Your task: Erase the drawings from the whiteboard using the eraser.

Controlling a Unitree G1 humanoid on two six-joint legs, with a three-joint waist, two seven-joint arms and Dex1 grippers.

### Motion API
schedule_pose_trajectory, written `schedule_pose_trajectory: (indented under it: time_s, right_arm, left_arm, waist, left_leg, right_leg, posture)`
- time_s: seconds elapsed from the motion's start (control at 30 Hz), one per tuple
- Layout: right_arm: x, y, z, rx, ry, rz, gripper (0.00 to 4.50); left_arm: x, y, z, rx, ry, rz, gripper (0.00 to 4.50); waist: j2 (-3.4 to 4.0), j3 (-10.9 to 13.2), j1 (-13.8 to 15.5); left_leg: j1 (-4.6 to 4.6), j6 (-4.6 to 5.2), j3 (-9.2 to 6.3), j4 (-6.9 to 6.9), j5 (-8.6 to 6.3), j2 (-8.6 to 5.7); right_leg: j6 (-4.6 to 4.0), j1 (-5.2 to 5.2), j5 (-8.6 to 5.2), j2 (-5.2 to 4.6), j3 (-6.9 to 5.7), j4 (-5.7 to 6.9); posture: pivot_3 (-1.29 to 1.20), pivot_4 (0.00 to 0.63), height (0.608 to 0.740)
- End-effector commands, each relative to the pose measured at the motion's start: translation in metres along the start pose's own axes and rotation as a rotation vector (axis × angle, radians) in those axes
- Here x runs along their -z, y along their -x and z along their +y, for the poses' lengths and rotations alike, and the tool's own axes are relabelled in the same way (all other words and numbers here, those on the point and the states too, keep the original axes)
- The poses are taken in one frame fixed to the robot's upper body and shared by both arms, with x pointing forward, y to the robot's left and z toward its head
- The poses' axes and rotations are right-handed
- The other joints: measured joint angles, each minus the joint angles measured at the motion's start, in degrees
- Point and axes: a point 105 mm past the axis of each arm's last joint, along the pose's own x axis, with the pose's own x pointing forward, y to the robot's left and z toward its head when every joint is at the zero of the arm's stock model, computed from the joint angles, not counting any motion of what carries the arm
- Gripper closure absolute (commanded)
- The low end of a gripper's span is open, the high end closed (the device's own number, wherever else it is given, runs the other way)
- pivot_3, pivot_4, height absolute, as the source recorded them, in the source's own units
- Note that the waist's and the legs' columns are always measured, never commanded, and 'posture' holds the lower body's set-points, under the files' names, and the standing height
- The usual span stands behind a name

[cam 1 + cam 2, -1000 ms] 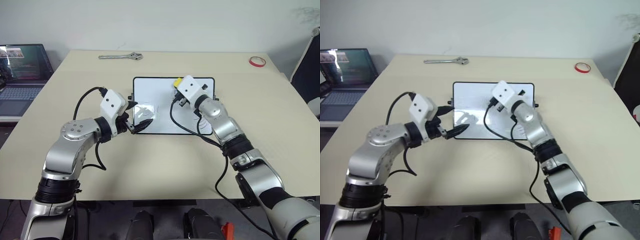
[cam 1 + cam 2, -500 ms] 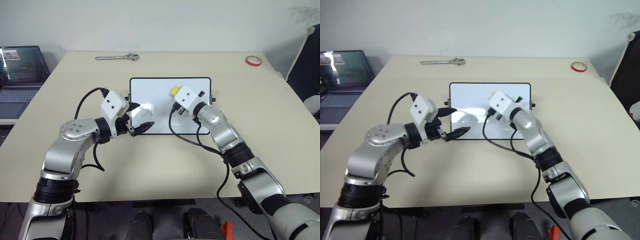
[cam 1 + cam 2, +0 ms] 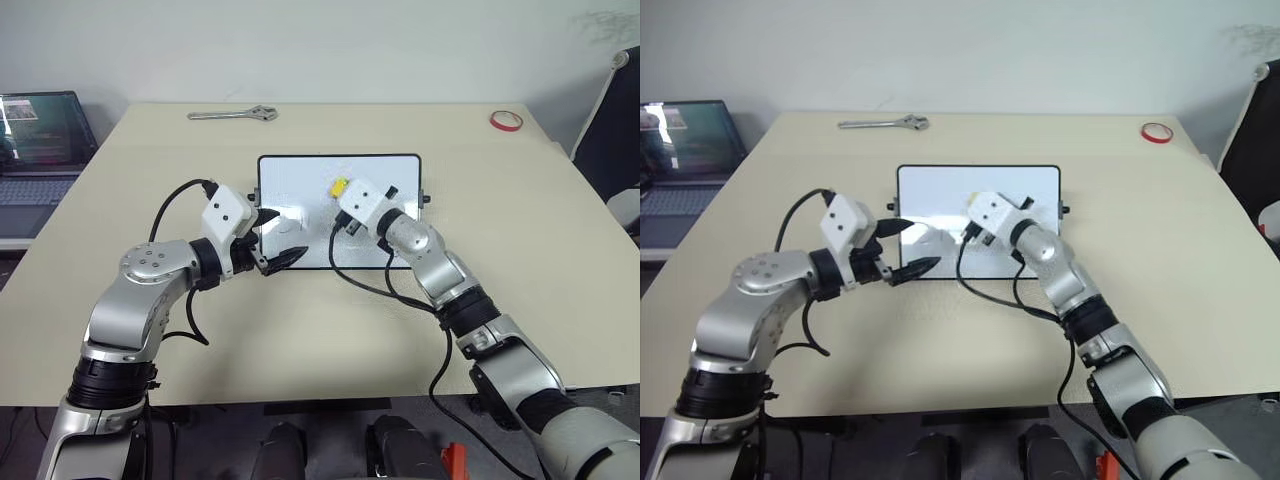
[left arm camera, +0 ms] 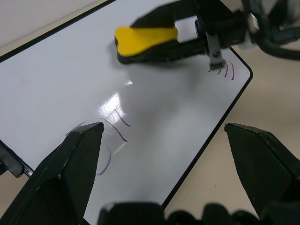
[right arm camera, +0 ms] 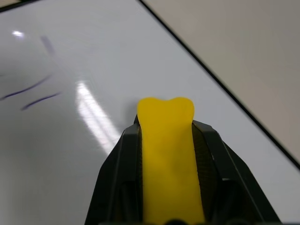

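- Right gripper (image 3: 341,190) clamps the eraser (image 3: 339,186) over the whiteboard (image 3: 300,175) centre: press its black face flat.
- Left gripper (image 3: 276,240), fingers spread and empty, hovers at the whiteboard's near-left edge.
- Sweep toward the drawings (image 4: 117,126) there.

Whiteboard: glossy white rectangular board with a thin black frame (image 3: 300,165) lying flat on the beige worktop (image 3: 330,320).
Eraser: small yellow block with a black underside (image 4: 146,35), held over the board's middle.
Drawings: thin curved purple marker strokes (image 4: 117,127) on the board, with more near one corner.
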Motion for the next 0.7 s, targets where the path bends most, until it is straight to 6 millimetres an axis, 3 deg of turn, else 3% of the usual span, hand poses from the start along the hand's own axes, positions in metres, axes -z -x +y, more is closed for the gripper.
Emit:
schedule_pose_trajectory:
  time_s: [0.03, 0.27, 0.33, 0.43, 0.53, 0.6, 0.7]
  right_arm:
    - [-0.004, -0.004, -0.013, 0.052, 0.004, 0.000, 3.40]
    - [0.014, 0.004, 0.018, -0.133, -0.041, 0.070, 3.40]
    - [0.013, 0.008, 0.013, -0.124, -0.043, 0.065, 3.40]
    - [-0.003, 0.012, -0.012, -0.047, -0.074, -0.009, 3.40]
    - [-0.020, 0.029, -0.033, -0.033, -0.223, -0.093, 3.40]
    - [-0.024, 0.042, -0.034, -0.066, -0.297, -0.113, 3.40]
    - [-0.024, 0.072, -0.021, -0.180, -0.344, -0.112, 3.40]
  left_arm:
    - [-0.008, 0.002, 0.002, 0.000, -0.035, -0.029, 0.00]
    - [-0.006, 0.001, 0.002, 0.001, -0.033, -0.030, 0.00]
    - [-0.006, 0.001, 0.002, 0.002, -0.032, -0.029, 0.00]
    - [-0.004, -0.001, 0.003, -0.004, -0.026, -0.028, 0.00]
    - [-0.003, -0.003, 0.000, 0.013, -0.021, -0.034, 0.00]
    - [-0.003, -0.004, -0.003, 0.032, -0.016, -0.041, 0.00]
    - [-0.011, -0.004, -0.023, 0.146, -0.015, -0.101, 0.00]
  waist:
    - [0.00, 0.0, 0.1]
    - [0.00, 0.0, 0.0]
    - [0.00, 0.0, 0.0]
    - [0.00, 0.0, 0.0]
    - [0.01, 0.0, 0.3]
    - [0.02, 0.0, 0.5]
    - [0.02, 0.0, 0.5]
  left_leg:
    - [-0.01, 0.00, 0.00, -0.01, 0.00, 0.00]
    - [0.01, 0.00, 0.03, -0.06, -0.01, 0.02]
    - [0.01, 0.00, 0.00, -0.05, -0.01, 0.01]
    - [-0.01, 0.00, -0.01, -0.03, -0.01, 0.01]
    - [-0.06, 0.00, -0.03, -0.04, -0.01, 0.02]
    - [-0.18, 0.00, -0.13, -0.06, -0.01, 0.06]
    - [-0.22, 0.00, -0.15, -0.18, -0.02, 0.06]
  right_leg:
    - [0.00, 0.00, 0.00, 0.00, 0.00, -0.01]
    - [0.00, 0.00, 0.00, 0.00, 0.03, -0.09]
    - [0.00, 0.01, 0.00, 0.00, 0.00, -0.07]
    - [0.00, 0.01, 0.00, 0.00, 0.00, -0.06]
    - [0.00, -0.02, 0.00, 0.00, -0.03, -0.09]
    - [0.01, -0.05, -0.01, -0.02, -0.12, -0.20]
    - [0.01, -0.02, 0.00, -0.05, -0.14, -0.43]
  posture:
    - [0.00, 0.150, 0.740]
    - [0.00, 0.150, 0.740]
    - [0.00, 0.150, 0.740]
    - [0.00, 0.150, 0.740]
    - [0.00, 0.150, 0.740]
    - [0.00, 0.150, 0.740]
    - [0.00, 0.150, 0.740]
